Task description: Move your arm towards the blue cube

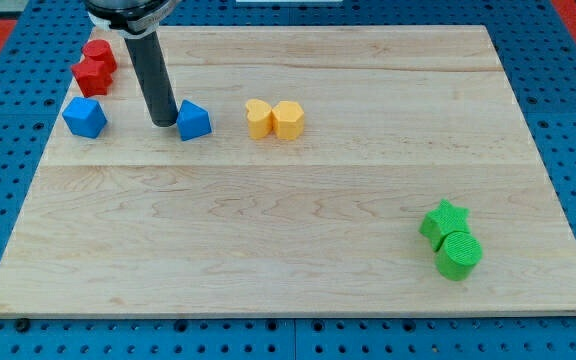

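A blue cube [85, 117] sits near the view's left edge of the wooden board [298, 230]. A second blue block [194, 120], wedge-like, lies to its right. My tip [163, 123] rests on the board between them, just left of the wedge-like blue block and almost touching it, and well to the right of the blue cube. The dark rod rises from there toward the view's top.
Two red blocks [94, 67] sit at the view's upper left, just above the blue cube. Two yellow blocks [275, 119] lie side by side right of the wedge-like blue block. A green star [442, 220] and a green cylinder [458, 254] sit at the lower right.
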